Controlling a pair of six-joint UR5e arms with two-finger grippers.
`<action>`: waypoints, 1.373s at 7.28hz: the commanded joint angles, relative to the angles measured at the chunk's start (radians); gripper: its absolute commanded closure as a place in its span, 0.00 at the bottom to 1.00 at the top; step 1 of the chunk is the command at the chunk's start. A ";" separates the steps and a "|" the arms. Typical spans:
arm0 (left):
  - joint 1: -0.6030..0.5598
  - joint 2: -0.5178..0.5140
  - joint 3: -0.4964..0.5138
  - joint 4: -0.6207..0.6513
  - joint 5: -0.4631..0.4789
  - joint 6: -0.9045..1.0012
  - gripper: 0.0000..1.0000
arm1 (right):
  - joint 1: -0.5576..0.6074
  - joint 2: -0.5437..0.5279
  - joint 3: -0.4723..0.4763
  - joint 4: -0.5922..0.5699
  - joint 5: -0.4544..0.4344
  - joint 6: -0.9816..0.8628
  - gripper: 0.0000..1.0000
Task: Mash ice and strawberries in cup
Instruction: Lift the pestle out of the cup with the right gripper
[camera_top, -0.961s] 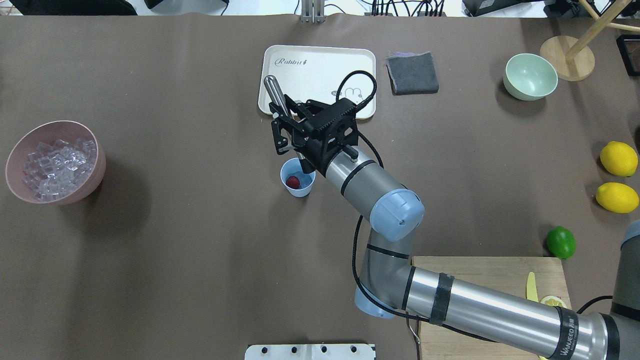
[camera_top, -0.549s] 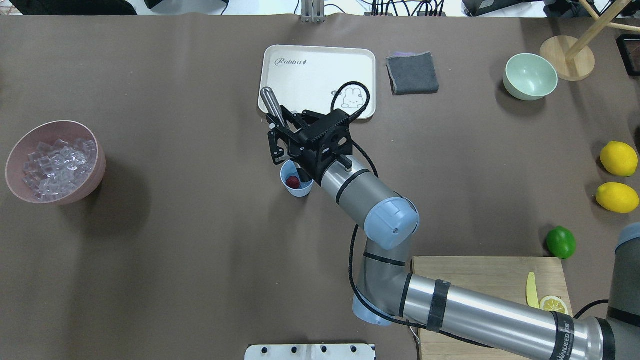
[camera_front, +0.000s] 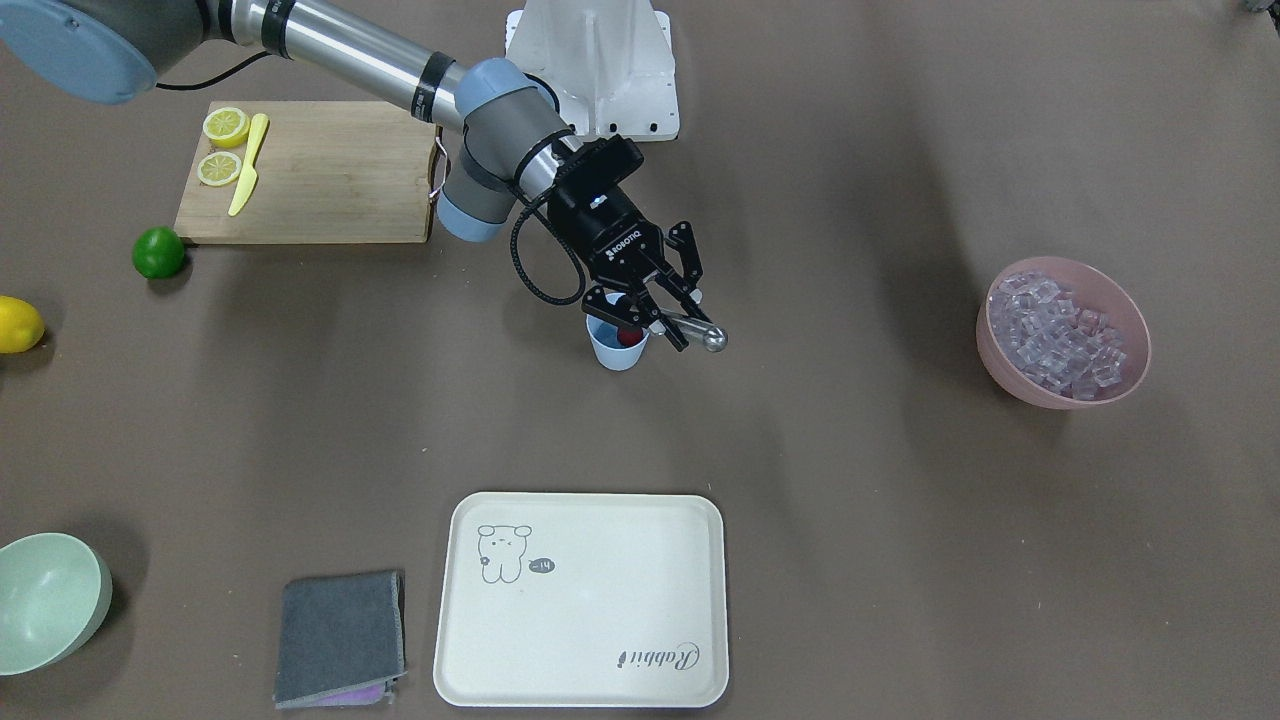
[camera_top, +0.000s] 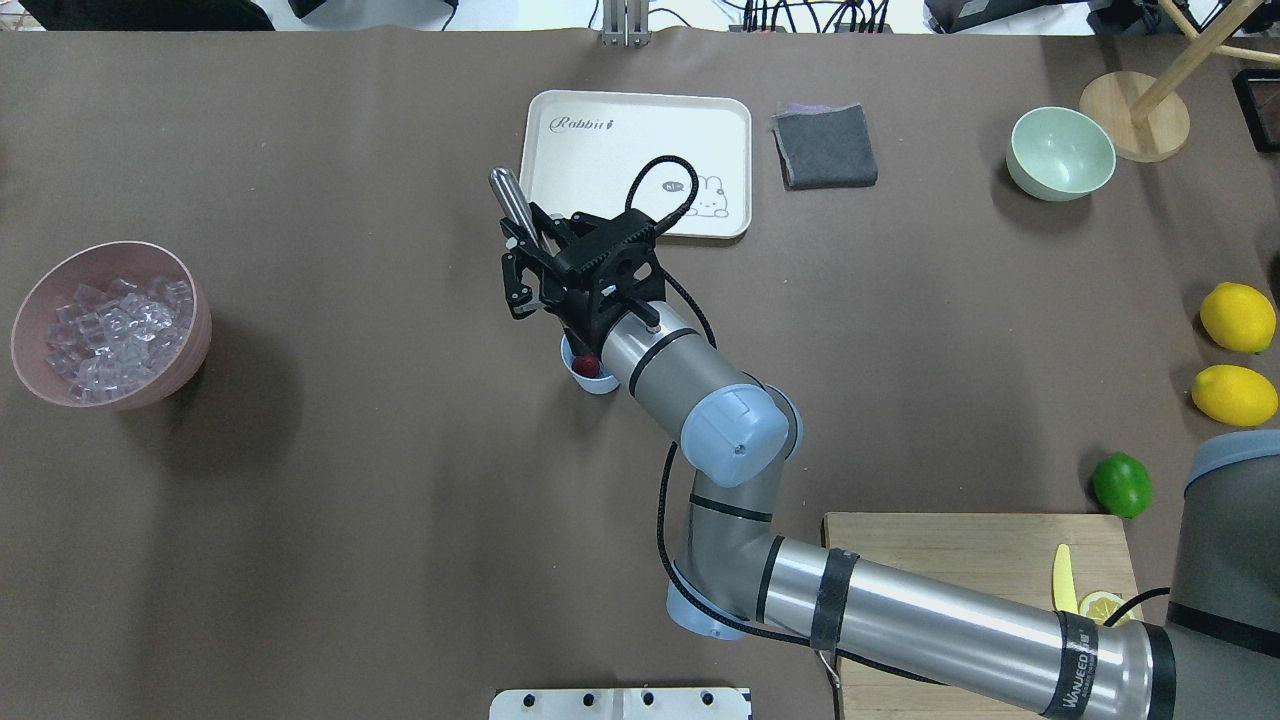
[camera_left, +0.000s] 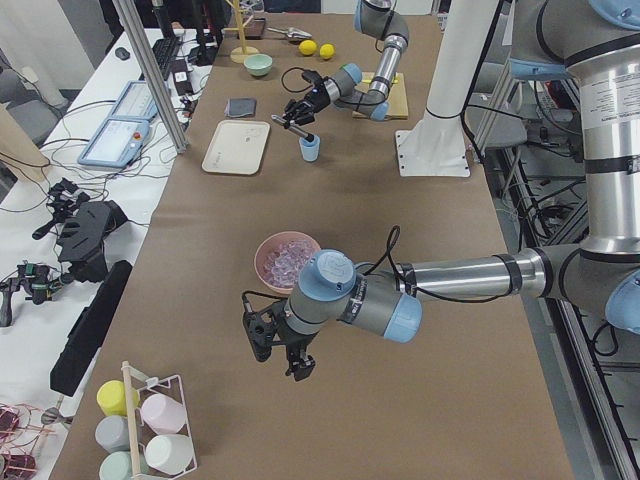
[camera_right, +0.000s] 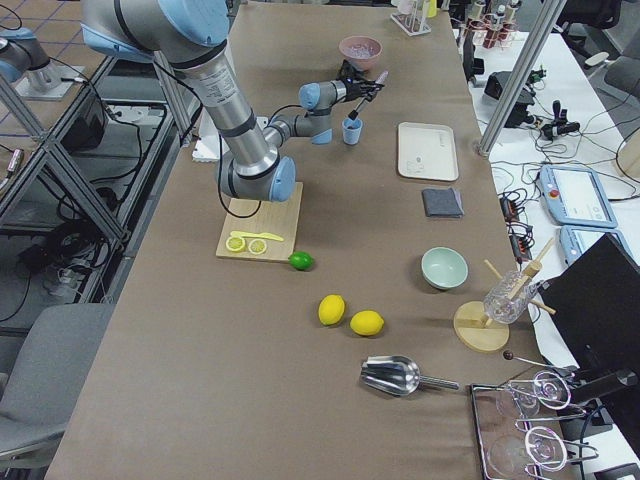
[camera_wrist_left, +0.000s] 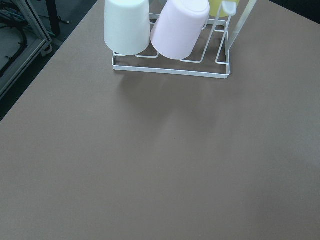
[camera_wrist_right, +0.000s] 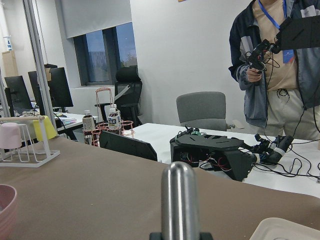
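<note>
Pink plastic marks the bowl (camera_top: 198, 335) at 9 o'clock on the bench (camera_top: 350, 520) in the overhead view, and the ice (camera_top: 115, 330) lies heaped inside it. At the centre the right gripper (camera_top: 530, 250) is clamped on a tilted steel muddler (camera_top: 508, 195), whose rounded top leans towards 11 o'clock. The wrist covers most of the light-blue cup (camera_front: 618, 352) from overhead. The front-facing view shows the cup's whole wall, upright, with the red strawberry (camera_front: 630, 338) inside. The muddler's lower end reaches the cup's mouth. No view shows whether it touches the fruit.

From the cup, a cream tray (camera_top: 620, 130) sits at 12 o'clock, a grey cloth (camera_top: 825, 148) at 1 and a pale green bowl (camera_top: 1060, 160) at 2. Two lemons (camera_top: 1238, 317) lie at 3, and a lime (camera_top: 1121, 485) lies just beside the wooden board (camera_top: 950, 545) at 4.

The front-facing view shows two lemon slices (camera_front: 225, 127) and a yellow knife (camera_front: 247, 165) on that board, where the overhead shows one slice.

Only the left-end view shows the left gripper (camera_left: 282, 358), above the bench near the pink bowl. It is open. Its wrist camera looks at a wire rack (camera_wrist_left: 170, 71) of upturned cups.
</note>
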 joint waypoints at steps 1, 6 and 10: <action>0.002 -0.008 0.013 -0.002 0.001 0.000 0.03 | 0.001 0.000 -0.024 0.000 0.000 0.000 1.00; 0.002 -0.011 0.013 0.000 0.002 0.000 0.03 | 0.018 0.008 -0.047 -0.001 -0.003 -0.001 1.00; 0.002 -0.021 0.024 -0.002 0.002 0.000 0.03 | 0.088 0.024 0.140 -0.149 0.004 0.006 1.00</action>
